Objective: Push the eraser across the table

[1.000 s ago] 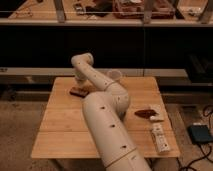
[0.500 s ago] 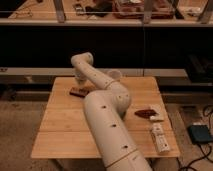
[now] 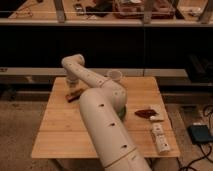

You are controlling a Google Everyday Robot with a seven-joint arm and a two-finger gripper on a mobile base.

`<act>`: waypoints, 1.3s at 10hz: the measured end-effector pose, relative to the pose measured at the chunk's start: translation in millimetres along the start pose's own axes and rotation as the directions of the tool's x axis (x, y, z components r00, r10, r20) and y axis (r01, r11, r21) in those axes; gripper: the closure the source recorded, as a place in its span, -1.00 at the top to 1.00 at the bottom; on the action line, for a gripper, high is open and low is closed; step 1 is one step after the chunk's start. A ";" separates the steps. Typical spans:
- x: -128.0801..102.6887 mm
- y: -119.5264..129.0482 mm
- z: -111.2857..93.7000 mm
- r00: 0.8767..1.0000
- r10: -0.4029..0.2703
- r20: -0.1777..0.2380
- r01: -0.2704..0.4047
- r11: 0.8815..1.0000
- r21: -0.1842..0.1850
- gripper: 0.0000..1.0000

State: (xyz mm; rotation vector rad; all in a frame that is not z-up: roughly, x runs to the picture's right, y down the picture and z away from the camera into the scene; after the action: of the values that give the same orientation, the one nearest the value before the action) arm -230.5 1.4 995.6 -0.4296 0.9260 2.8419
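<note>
Gripper [image 3: 73, 86] low, eraser [image 3: 75, 95] just in front of it | grip: can't tell | risk: off-centre nudge could spin it or shove it off the table [image 3: 60, 127] edge nearby

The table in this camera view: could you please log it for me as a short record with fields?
table: light wood planks
eraser: lying flat, far left part of the table
gripper: directly at the eraser's far side; contact cannot be told
arm: reaches from the near edge across the middle
right side: reddish-brown lump with white piece; long white box
far edge: pale cup
</note>
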 end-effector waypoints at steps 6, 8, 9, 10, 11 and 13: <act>-17.7 -21.9 2.2 0.996 -0.027 0.079 0.023 0.999 0.043 -0.50; -19.8 -29.6 2.3 0.996 -0.026 0.088 0.021 0.998 0.054 -0.50; -18.9 -35.1 2.4 0.996 -0.021 0.083 0.016 0.998 0.062 -0.50; -18.5 -40.4 2.2 0.997 -0.015 0.076 0.010 0.998 0.068 -0.50; -18.8 -46.8 1.7 0.998 -0.006 0.069 0.001 0.997 0.074 -0.50; -23.9 -61.6 -0.7 0.998 0.016 0.058 -0.021 0.996 0.084 -0.50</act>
State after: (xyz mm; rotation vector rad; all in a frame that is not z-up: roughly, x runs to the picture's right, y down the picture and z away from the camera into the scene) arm -195.1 50.0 968.0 -0.3293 1.0398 2.8030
